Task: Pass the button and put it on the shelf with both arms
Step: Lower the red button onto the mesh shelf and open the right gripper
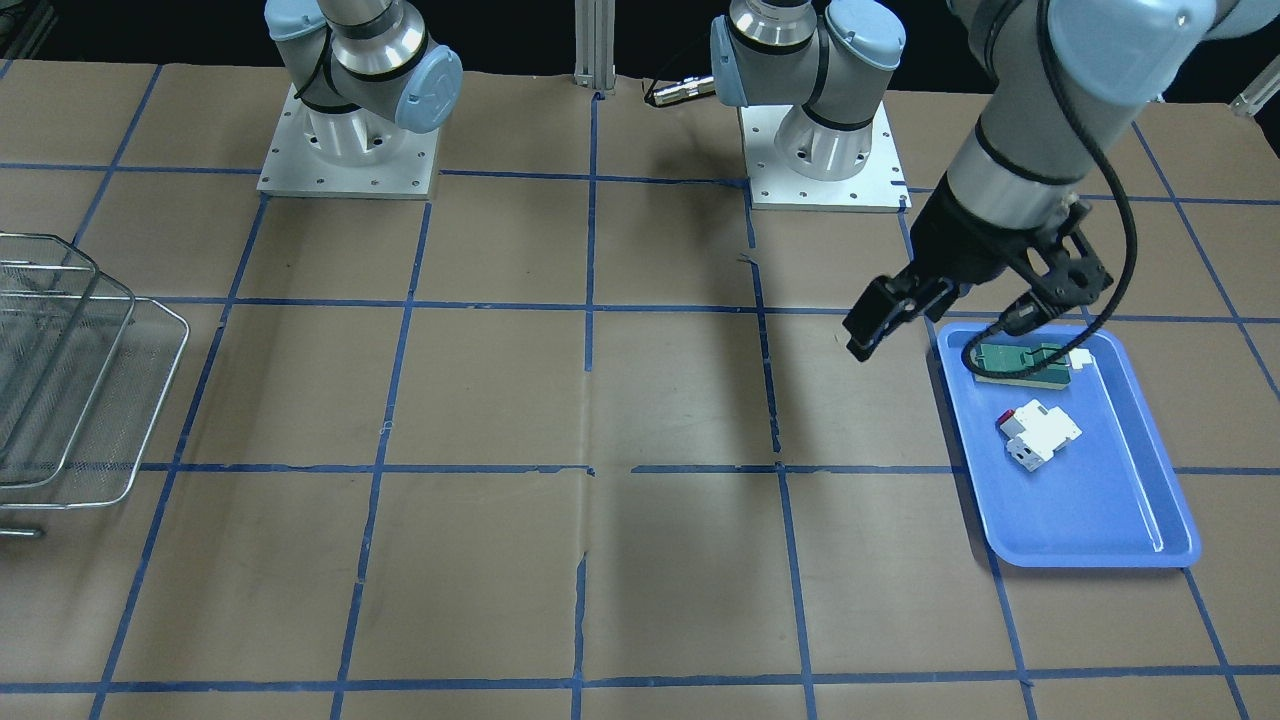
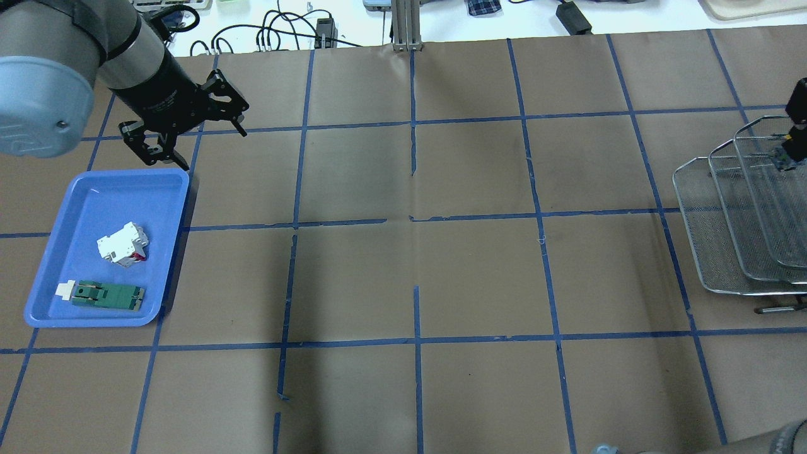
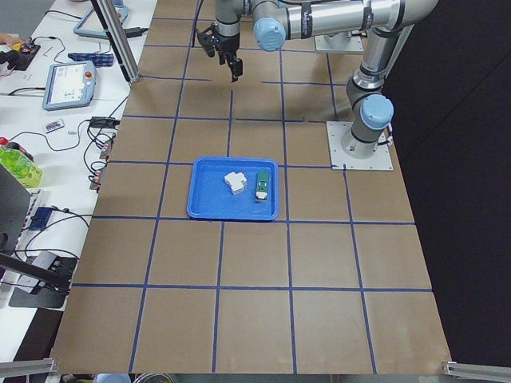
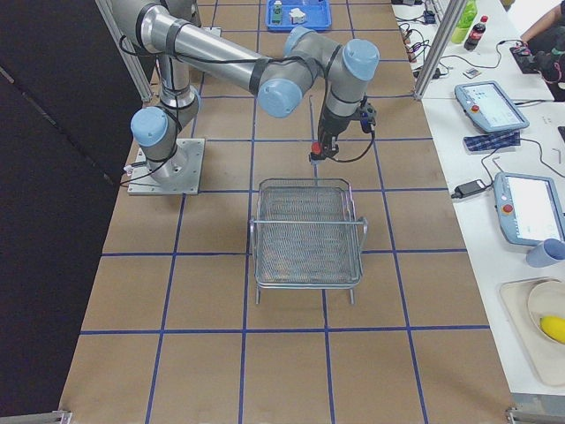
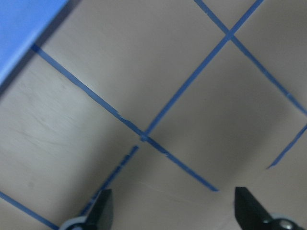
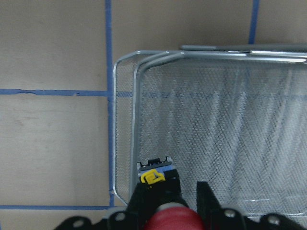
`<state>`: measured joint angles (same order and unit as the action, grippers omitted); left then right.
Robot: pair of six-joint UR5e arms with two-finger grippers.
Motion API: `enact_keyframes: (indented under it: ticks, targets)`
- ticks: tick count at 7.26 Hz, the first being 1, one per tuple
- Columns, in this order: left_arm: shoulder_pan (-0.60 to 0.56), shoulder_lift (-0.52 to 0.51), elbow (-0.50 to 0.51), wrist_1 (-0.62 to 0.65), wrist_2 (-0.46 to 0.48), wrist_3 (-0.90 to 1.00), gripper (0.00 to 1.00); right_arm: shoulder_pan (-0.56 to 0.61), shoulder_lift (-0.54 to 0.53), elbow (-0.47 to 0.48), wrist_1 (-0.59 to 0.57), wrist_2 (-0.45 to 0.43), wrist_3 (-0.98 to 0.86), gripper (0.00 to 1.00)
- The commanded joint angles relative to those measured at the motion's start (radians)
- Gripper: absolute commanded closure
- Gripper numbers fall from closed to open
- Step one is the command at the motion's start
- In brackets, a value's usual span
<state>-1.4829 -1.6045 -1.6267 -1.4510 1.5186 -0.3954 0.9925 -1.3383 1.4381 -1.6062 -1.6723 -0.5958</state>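
Observation:
The button (image 6: 165,215), with a red cap and a yellow clip on its black body, is held between the fingers of my right gripper (image 6: 170,201). The gripper is shut on it and holds it above the near-left corner of the shelf's top tray (image 6: 230,120). The exterior right view shows the right gripper (image 4: 320,152) just over the far rim of the silver wire shelf (image 4: 309,238). The shelf also shows in the overhead view (image 2: 725,252) and the front-facing view (image 1: 90,400). My left gripper (image 2: 198,148) is open and empty, raised beside the far corner of the blue tray (image 2: 82,202).
The blue tray (image 1: 1090,500) holds a white block with a red tab (image 1: 1040,432) and a flat green board (image 1: 1020,362). The brown table has blue tape grid lines. Both arm bases (image 1: 350,150) stand at the robot's edge of the table.

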Motion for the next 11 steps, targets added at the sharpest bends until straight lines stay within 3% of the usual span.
enact_keyframes:
  ticks: [1,2,3,4,6,8,9,10,11]
  targets:
    - [-0.011,0.075,0.004,-0.06,-0.001,0.09,0.0,-0.049,0.027,0.031,-0.072,-0.017,-0.03,0.86]
    - [-0.002,0.077,-0.008,-0.069,-0.005,0.111,0.0,-0.052,0.031,0.042,-0.089,-0.038,-0.025,0.85]
    - [-0.01,0.084,-0.024,-0.086,0.021,0.271,0.0,-0.057,0.034,0.044,-0.09,-0.117,-0.013,0.85]
    - [-0.01,0.089,-0.021,-0.113,0.084,0.286,0.0,-0.057,0.039,0.045,-0.092,-0.124,-0.013,0.81]
    - [-0.013,0.112,-0.024,-0.161,0.097,0.303,0.0,-0.057,0.059,0.044,-0.089,-0.126,-0.022,0.7]
    - [-0.013,0.112,-0.033,-0.164,0.084,0.4,0.0,-0.057,0.059,0.044,-0.095,-0.124,-0.024,0.4]
    - [-0.014,0.121,-0.038,-0.176,0.086,0.408,0.0,-0.057,0.059,0.044,-0.144,-0.127,-0.025,0.14]
    - [-0.013,0.118,-0.033,-0.174,0.083,0.438,0.0,-0.057,0.059,0.044,-0.152,-0.127,-0.022,0.02]
    - [-0.013,0.114,-0.032,-0.174,0.081,0.441,0.0,-0.057,0.057,0.044,-0.15,-0.129,-0.024,0.0]
